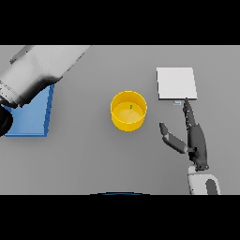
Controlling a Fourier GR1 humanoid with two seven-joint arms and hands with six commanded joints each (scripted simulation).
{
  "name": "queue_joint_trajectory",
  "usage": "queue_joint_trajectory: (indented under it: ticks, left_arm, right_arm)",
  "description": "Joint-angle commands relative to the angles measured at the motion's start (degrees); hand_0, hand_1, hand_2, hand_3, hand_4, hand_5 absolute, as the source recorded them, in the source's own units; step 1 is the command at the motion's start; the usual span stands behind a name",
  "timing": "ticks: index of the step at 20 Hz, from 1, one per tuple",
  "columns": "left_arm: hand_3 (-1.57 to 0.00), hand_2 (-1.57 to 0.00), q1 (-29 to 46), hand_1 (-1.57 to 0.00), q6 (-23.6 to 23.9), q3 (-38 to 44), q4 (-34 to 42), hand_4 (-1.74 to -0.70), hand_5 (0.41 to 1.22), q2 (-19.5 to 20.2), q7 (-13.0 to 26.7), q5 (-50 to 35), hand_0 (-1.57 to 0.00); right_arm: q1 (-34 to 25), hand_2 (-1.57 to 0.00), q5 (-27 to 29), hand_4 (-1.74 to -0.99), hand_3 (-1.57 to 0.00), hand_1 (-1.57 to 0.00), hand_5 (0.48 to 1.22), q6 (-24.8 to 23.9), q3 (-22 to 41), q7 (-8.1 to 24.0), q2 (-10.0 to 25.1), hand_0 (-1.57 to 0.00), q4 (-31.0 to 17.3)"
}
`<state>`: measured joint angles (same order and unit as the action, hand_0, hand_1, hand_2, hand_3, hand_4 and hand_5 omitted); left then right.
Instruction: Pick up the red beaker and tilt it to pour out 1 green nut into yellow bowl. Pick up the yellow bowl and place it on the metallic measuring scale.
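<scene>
The yellow bowl point(128, 111) stands upright in the middle of the table, with a small green nut point(131, 107) lying inside it. The metallic measuring scale point(176, 83), a pale square plate, sits to the bowl's upper right. My right hand point(196, 141) is open to the right of the bowl, fingers straight and pointing at the scale's near edge, thumb spread toward the bowl. It touches neither. My left arm point(33, 72) comes in large at the upper left; its hand lies at the frame edge, too hidden to read. No red beaker is in view.
A blue tray point(33, 115) lies at the left, partly covered by my left arm. Grey table point(93, 154) surface stretches between the bowl and the near edge.
</scene>
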<state>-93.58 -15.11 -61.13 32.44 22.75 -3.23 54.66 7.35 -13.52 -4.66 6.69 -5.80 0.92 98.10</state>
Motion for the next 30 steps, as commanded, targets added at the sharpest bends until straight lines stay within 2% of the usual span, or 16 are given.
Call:
queue_joint_trajectory:
  ticks: [1, 2, 4, 5, 6, 7, 9, 10, 11, 12, 14, 20, 24, 26, 27, 30]
  left_arm:
    - [-1.40, -1.53, 0.0, -1.57, 0.6, 2.5, -2.7, -1.72, 1.221, 0.1, 1.2, -2.4, -1.57]
    - [-1.38, -1.54, 0.3, -1.57, 1.4, 5.7, -5.0, -1.72, 1.221, 0.9, 2.9, -5.6, -1.57]
    - [-1.36, -1.55, 2.0, -1.57, 2.8, 12.2, -8.7, -1.73, 1.221, 3.2, 7.6, -12.4, -1.57]
    - [-1.36, -1.56, 2.8, -1.57, 4.0, 15.2, -10.1, -1.73, 1.221, 4.4, 8.8, -15.8, -1.57]
    - [-1.37, -1.56, 4.2, -1.57, 5.8, 18.1, -10.7, -1.73, 1.221, 5.8, 9.6, -19.3, -1.57]
    - [-1.38, -1.56, 5.8, -1.57, 7.3, 20.4, -11.1, -1.73, 1.221, 7.5, 8.5, -22.6, -1.57]
    - [-1.41, -1.56, 8.6, -1.57, 9.9, 24.2, -10.2, -1.74, 1.221, 9.7, 10.0, -27.9, -1.57]
    - [-1.43, -1.57, 10.9, -1.57, 11.3, 26.1, -9.6, -1.74, 1.221, 11.4, 9.1, -30.9, -1.57]
    - [-1.43, -1.57, 13.5, -1.57, 12.5, 27.9, -8.2, -1.74, 1.221, 13.3, 10.3, -33.8, -1.57]
    - [-1.41, -1.57, 16.3, -1.57, 14.1, 28.7, -5.8, -1.74, 1.221, 14.6, 13.9, -35.9, -1.57]
    - [-1.43, -1.57, 22.6, -1.57, 19.0, 31.6, -0.7, -1.74, 1.221, 17.1, 16.8, -41.2, -1.57]
    - [-1.45, -1.57, 41.8, -1.57, 31.4, 34.1, 18.1, -1.74, 1.221, 22.1, 31.0, -51.2, -1.57]
    - [-1.45, -1.57, 52.9, -1.57, 37.2, 33.5, 29.4, -1.74, 1.221, 25.2, 34.6, -55.0, -1.57]
    - [-1.45, -1.57, 56.6, -1.57, 40.0, 32.6, 31.4, -1.74, 1.221, 24.9, 36.1, -56.1, -1.57]
    - [-1.47, -1.57, 58.3, -1.57, 41.3, 32.5, 32.0, -1.74, 1.221, 24.7, 35.5, -56.8, -1.57]
    - [-1.52, -1.57, 60.3, -1.57, 43.7, 30.8, 34.2, -1.74, 1.199, 24.6, 37.1, -57.4, -1.57]
  right_arm:
    - [-0.2, 0.00, 0.3, -1.193, 0.00, 0.00, 0.597, 0.2, -0.3, -0.2, 0.2, 0.00, -1.0]
    - [-1.2, 0.00, 0.4, -1.200, 0.00, 0.00, 0.596, 0.1, -0.7, 0.6, 0.4, 0.00, -1.5]
    - [-1.4, 0.00, 1.0, -1.209, 0.00, 0.00, 0.593, 0.7, -1.1, 0.1, 1.2, 0.00, -1.3]
    - [-0.7, 0.00, 1.1, -1.222, 0.00, 0.00, 0.592, 0.8, -0.7, -0.5, 0.8, 0.00, -1.0]
    - [-1.3, 0.00, 1.5, -1.224, 0.00, 0.00, 0.592, 1.3, -0.5, -0.7, 0.5, 0.00, -1.8]
    - [-0.4, 0.00, 1.4, -1.222, 0.00, 0.00, 0.590, 1.4, -0.6, -2.6, 1.1, 0.00, -1.4]
    - [-0.9, 0.00, 1.5, -1.220, 0.00, 0.00, 0.587, 1.5, -0.7, -2.4, 1.1, 0.00, -2.1]
    - [-1.1, 0.00, 1.3, -1.222, 0.00, 0.00, 0.586, 1.6, -0.7, -2.3, 1.4, 0.00, -2.5]
    - [-1.3, 0.00, 1.3, -1.226, 0.00, 0.00, 0.587, 1.6, -0.9, -2.3, 1.7, 0.00, -2.4]
    - [-1.2, 0.00, 0.8, -1.223, 0.00, 0.00, 0.591, 1.4, -1.0, -2.9, 2.1, 0.00, -2.8]
    - [-1.6, 0.00, 1.3, -1.217, 0.00, 0.00, 0.599, 1.8, -1.1, -3.0, 2.2, 0.00, -3.5]
    - [-1.7, 0.00, -1.0, -1.210, 0.00, 0.00, 0.649, 1.8, 0.1, -1.9, 3.1, 0.00, -2.9]
    - [-1.7, 0.00, -1.8, -1.215, 0.00, 0.00, 0.664, 1.5, 0.7, -1.3, 2.7, 0.00, -2.9]
    - [-2.1, 0.00, -1.6, -1.218, 0.00, 0.00, 0.664, 1.5, 0.6, -1.4, 2.7, 0.00, -2.9]
    - [-2.1, 0.00, -2.0, -1.214, 0.00, 0.00, 0.664, 1.1, 0.8, -1.5, 2.5, 0.00, -2.8]
    - [-1.2, 0.00, -1.3, -1.216, 0.00, 0.00, 0.667, 1.9, 0.4, -2.4, 3.2, 0.00, -2.7]
